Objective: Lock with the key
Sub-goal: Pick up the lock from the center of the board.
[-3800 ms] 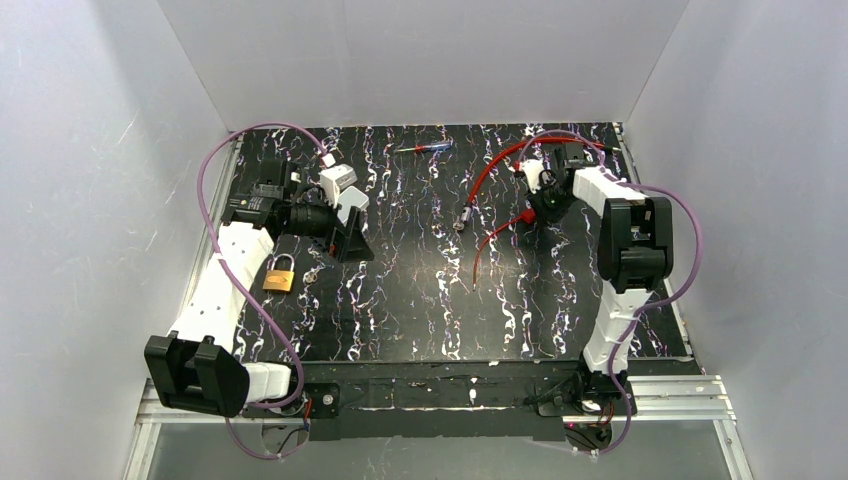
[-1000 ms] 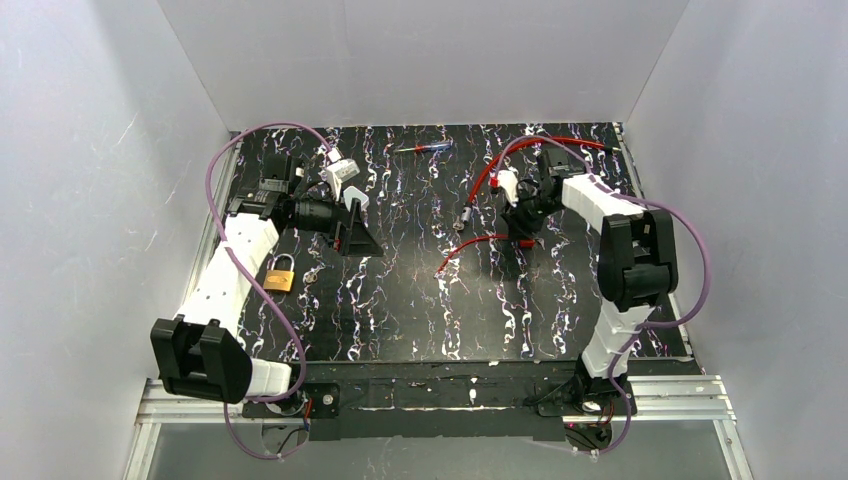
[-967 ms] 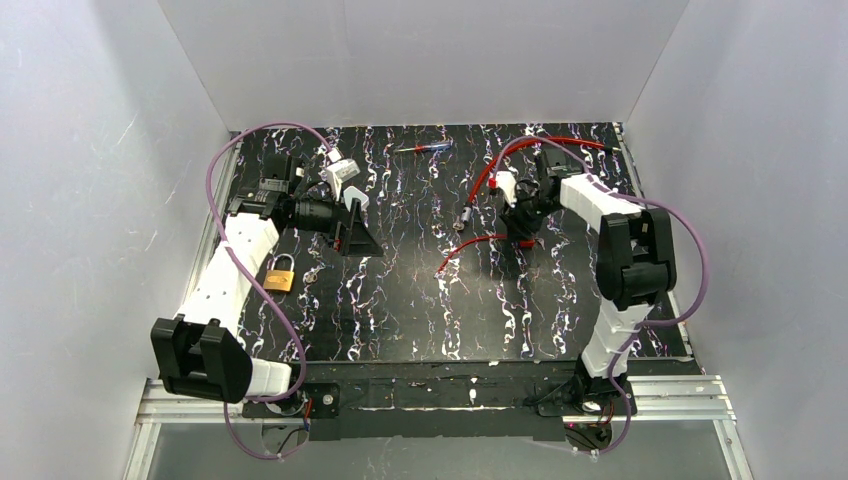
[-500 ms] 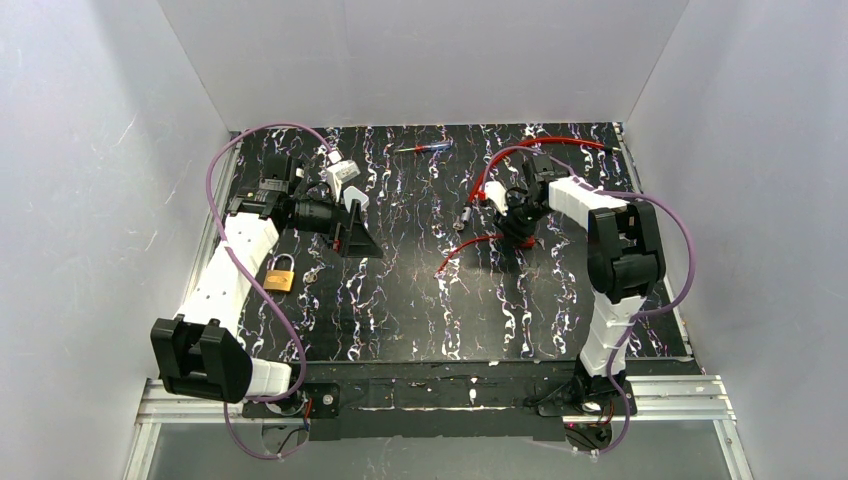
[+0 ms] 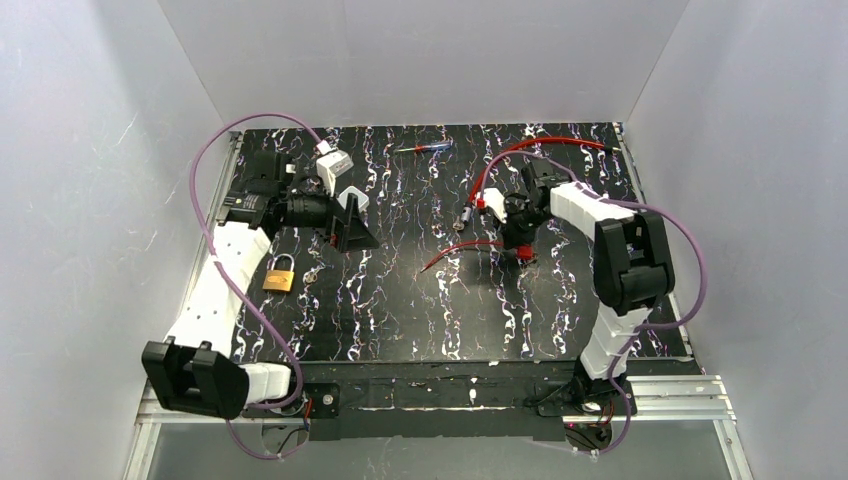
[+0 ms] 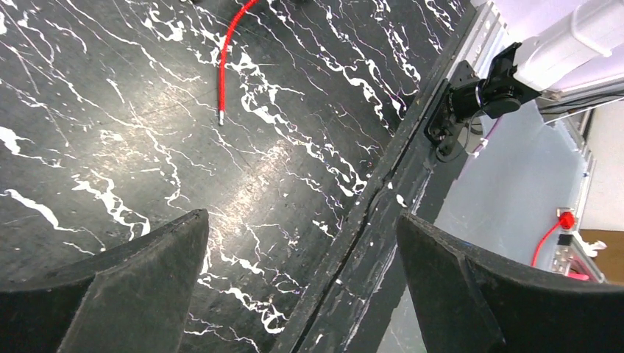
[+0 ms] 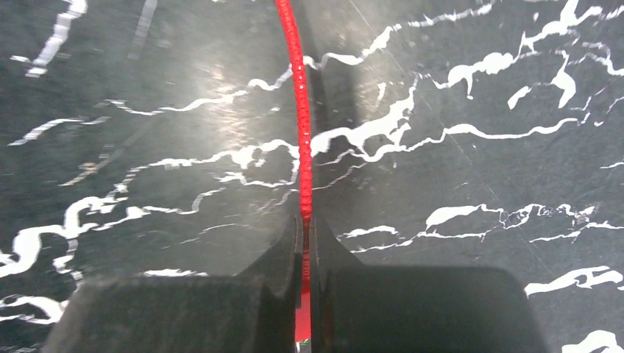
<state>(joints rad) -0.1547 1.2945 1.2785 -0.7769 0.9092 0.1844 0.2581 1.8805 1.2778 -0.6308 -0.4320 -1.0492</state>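
Note:
A brass padlock (image 5: 279,272) lies on the black marbled table (image 5: 400,320) at the left. A small pale thing (image 5: 314,269) lies just right of it; it is too small to tell whether it is the key. My left gripper (image 5: 351,224) hovers to the right of the padlock and a little behind it, open and empty; its wrist view shows the spread jaws (image 6: 300,217) over the table's front edge. My right gripper (image 5: 520,246) is shut on a thin red cable (image 5: 455,250), which runs out from between the closed fingers (image 7: 305,228) along the table (image 7: 441,147).
A red and blue screwdriver (image 5: 422,148) lies at the back. A silver plug (image 5: 462,218) ends one red lead near the middle. More red cable (image 5: 545,146) loops at the back right. The free cable end (image 6: 221,73) shows in the left wrist view.
My right gripper has moved left and nearer with the red cable, dragging its free end toward the middle. My left arm has shifted slightly back and left; the padlock has not moved.

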